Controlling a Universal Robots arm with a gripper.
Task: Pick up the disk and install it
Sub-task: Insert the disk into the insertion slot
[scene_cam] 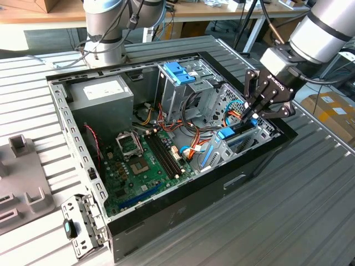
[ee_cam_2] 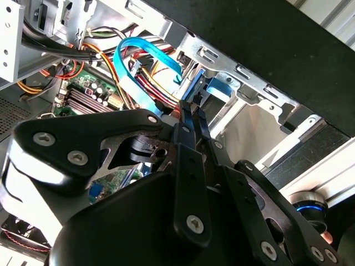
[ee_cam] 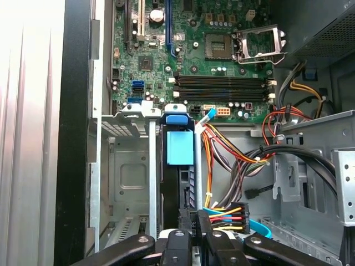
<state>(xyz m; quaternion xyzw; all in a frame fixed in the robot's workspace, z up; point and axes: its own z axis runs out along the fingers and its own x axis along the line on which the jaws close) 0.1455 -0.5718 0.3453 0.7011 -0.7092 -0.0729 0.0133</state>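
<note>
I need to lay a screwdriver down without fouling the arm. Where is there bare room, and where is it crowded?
Bare ribbed table lies along the computer case's black side wall, toward the exterior view's right. Crowded: the drive bay corner where the gripper hangs among orange and blue cables, and the grey fixture at the exterior view's left.

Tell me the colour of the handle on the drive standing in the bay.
Blue. The disk's handle shows best in the first wrist view, above the gripper.

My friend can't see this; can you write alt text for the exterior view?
A robot arm's black gripper reaches into the drive bay of an open desktop computer case lying on a slatted metal table. Inside are a green motherboard, coloured cables and a blue-topped metal cage.
</note>
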